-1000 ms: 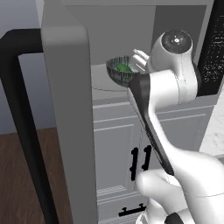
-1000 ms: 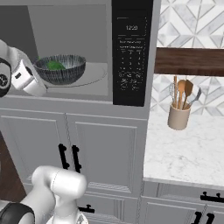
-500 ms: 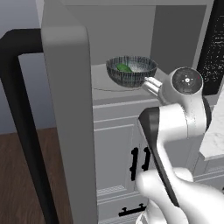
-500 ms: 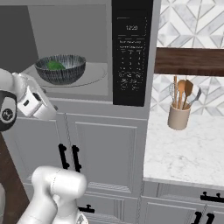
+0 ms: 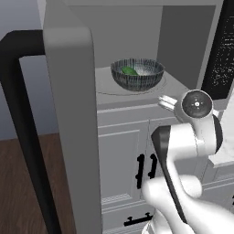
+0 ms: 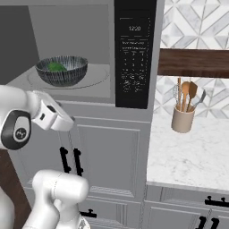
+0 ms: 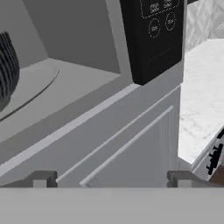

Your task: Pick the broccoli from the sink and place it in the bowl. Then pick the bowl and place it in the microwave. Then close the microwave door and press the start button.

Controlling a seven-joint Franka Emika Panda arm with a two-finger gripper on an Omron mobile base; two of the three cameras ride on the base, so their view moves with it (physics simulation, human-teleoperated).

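The bowl [image 5: 137, 74] sits on the round turntable [image 6: 99, 77] inside the open microwave [image 6: 71, 27], with the broccoli [image 5: 129, 71] lying in it toward its left side in the left base view. In the right base view the bowl [image 6: 61, 70] stands near the middle of the cavity, the green floret [image 6: 56, 67] showing above its rim.

The hand [image 7: 111, 178] hangs in front of the microwave's lower front edge, below the level of the turntable and outside the cavity. Its two fingertips [image 7: 40, 178] stand far apart at the bottom of the hand view, so the hand is wide and holds nothing. In that view the striped side of the bowl [image 7: 8, 72] shows at the far left, and the black control panel [image 7: 151, 39] rises just right of the opening.

The microwave door [image 5: 73, 119] stands swung out at the left, edge-on to the left base camera, with its long black handle [image 5: 20, 123] further left. The robot's white wrist and forearm sit between the camera and the grey cabinet doors [image 6: 114, 156] under the microwave.

To the right, the marble countertop [image 6: 188, 154] carries a beige holder of wooden utensils [image 6: 183, 114], well apart from the microwave. A dark wooden shelf [image 6: 194, 62] runs above it.
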